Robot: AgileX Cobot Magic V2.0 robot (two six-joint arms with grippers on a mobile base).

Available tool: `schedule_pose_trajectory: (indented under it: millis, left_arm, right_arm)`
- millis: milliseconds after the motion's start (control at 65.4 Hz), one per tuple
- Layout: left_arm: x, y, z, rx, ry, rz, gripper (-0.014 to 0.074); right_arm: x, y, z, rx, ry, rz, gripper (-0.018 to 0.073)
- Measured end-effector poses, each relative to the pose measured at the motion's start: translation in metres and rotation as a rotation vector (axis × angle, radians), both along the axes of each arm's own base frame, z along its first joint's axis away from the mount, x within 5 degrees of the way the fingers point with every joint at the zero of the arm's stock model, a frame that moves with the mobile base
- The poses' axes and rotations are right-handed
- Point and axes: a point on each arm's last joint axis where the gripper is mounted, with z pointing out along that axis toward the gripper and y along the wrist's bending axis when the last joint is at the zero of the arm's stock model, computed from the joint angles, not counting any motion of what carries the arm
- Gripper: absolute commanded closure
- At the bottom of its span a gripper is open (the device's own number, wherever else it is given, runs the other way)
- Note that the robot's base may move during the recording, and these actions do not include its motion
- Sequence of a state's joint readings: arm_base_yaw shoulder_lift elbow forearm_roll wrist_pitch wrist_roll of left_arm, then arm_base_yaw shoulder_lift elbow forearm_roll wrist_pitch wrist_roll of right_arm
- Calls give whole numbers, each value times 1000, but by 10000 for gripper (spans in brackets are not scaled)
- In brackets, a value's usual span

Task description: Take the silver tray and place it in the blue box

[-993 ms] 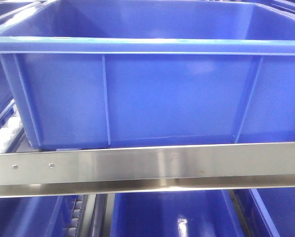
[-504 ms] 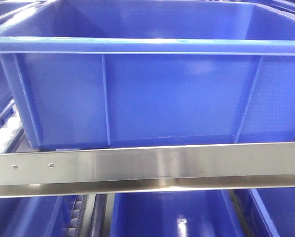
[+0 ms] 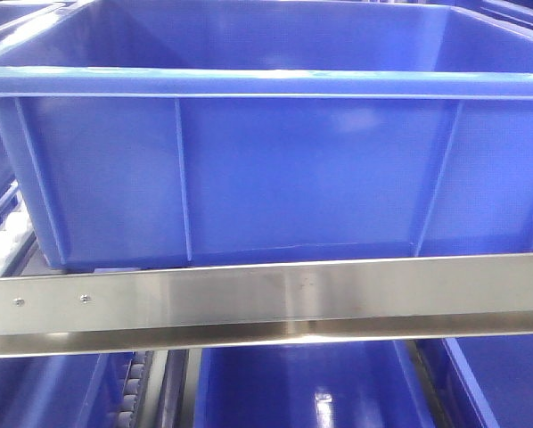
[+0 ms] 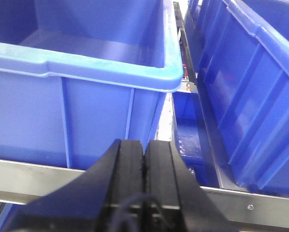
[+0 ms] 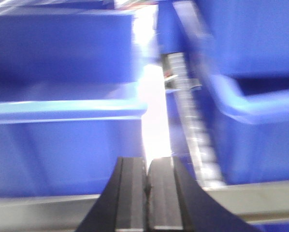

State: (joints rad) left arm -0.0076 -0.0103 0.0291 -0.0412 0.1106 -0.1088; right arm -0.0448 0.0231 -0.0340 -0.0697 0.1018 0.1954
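Observation:
The silver tray is out of view in every frame. A large deep blue box (image 3: 275, 169) with a flanged rim and ribbed sides fills the front view, standing on a rack behind a steel rail. In the left wrist view my left gripper (image 4: 144, 145) is shut with nothing between its black fingers, facing the corner of a blue crate (image 4: 86, 63). The right wrist view is blurred. It shows my right gripper (image 5: 147, 164) shut and holding nothing, pointing at the bright gap between two blue crates.
A brushed steel rail (image 3: 266, 299) crosses the rack front. More blue crates stand below it (image 3: 302, 392) and to both sides (image 4: 251, 87). Roller tracks (image 5: 195, 130) run between the crates. Narrow gaps separate neighbouring crates.
The front view has shifted slightly: the blue box's ribs and the rail's screws sit a little further left than before. Nothing was taken hold of or let go.

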Motion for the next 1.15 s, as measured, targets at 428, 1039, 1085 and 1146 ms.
schedule_pose_trajectory:
  millis: [428,1039,1085,1146]
  left_arm:
    - [0,0,0,0,-1,0,701]
    - [0,0,0,0,-1,0,701]
    - [0,0,0,0,-1,0,701]
    - [0,0,0,0,-1,0,701]
  right_arm:
    - [0,0,-14,3,-32,1,503]
    - [0,0,-14,3,-32,1,503]
    - [0,0,-14,3,-32,1,503]
    - [0,0,-14,3,-32,1,503]
